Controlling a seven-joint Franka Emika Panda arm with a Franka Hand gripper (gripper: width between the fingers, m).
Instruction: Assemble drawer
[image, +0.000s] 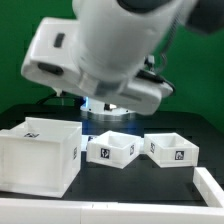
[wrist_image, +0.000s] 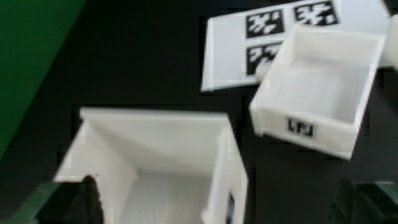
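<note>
The large white drawer housing (image: 40, 155) stands at the exterior view's left, open side up, with a tag on its right side. Two shallow white trays sit beside it: a middle tray (image: 112, 150) and a right tray (image: 172, 148), each tagged. My gripper (image: 105, 112) hangs near the drawer housing, mostly hidden by the arm. In the wrist view my gripper (wrist_image: 226, 205) is open and empty, with dark fingertips (wrist_image: 71, 200) at the picture's edges. The drawer housing (wrist_image: 151, 165) lies below, one wall close to a finger. The right tray (wrist_image: 320, 90) lies further off.
The marker board (wrist_image: 267, 40) lies flat on the black table beside the middle tray. A white raised strip (image: 208, 190) sits at the exterior view's lower right. A green backdrop stands behind the table.
</note>
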